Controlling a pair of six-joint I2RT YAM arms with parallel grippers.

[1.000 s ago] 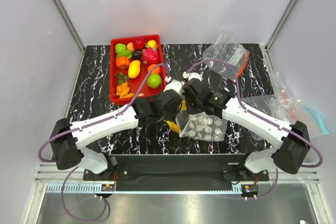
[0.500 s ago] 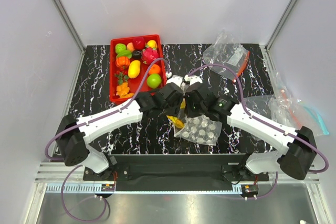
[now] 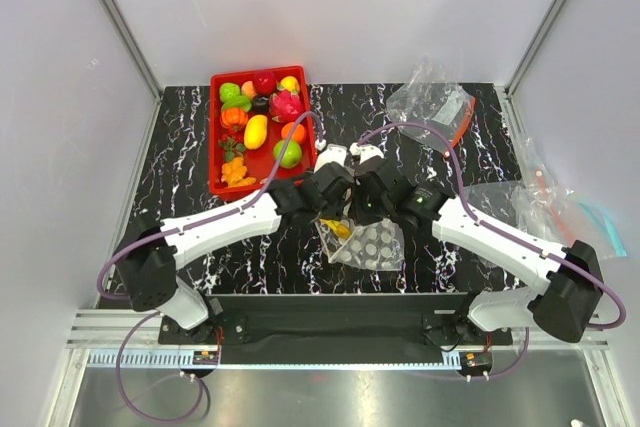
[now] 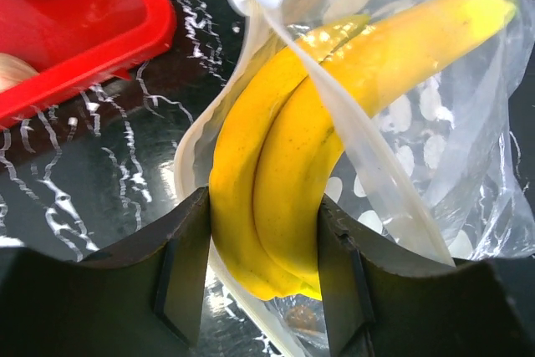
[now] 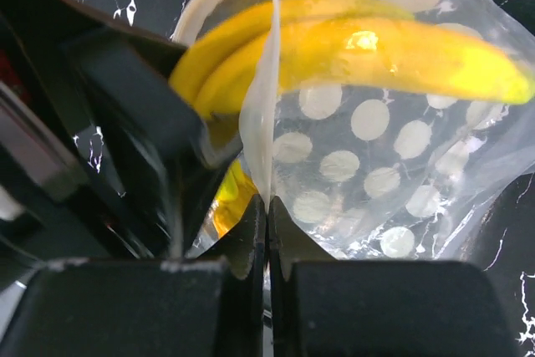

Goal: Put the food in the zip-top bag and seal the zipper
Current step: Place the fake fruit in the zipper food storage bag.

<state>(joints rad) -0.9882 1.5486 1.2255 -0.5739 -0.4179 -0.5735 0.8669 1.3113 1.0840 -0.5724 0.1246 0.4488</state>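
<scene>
So the left gripper [image 4: 261, 236] is clamped on the banana bunch [image 4: 284, 156], half inside the zip-top bag [image 4: 468, 165] at center frame; the right gripper [image 5: 267, 215] pinches the zipper [image 5: 269, 81] tight.

Glossy yellow with faint brown specks: banana bunch [image 4: 284, 148]. Clear film printed with rows of white dots: zip-top bag [image 5: 368, 165]. Whitish, semi-opaque: zipper [image 4: 351, 135]. Black with irregular white marble veining: counter [image 3: 180, 147]. Bright red: tray [image 3: 214, 137]. Black fingers on left hand [image 4: 263, 248] and right hand [image 5: 267, 215]. White links with black joints: left arm [image 3: 215, 229], right arm [image 3: 490, 237]. Purple: cables [image 3: 430, 132]. Pale grey-white: enclosure walls [image 3: 350, 7]. Orange-red strip on second clear bag [image 3: 430, 107].
</scene>
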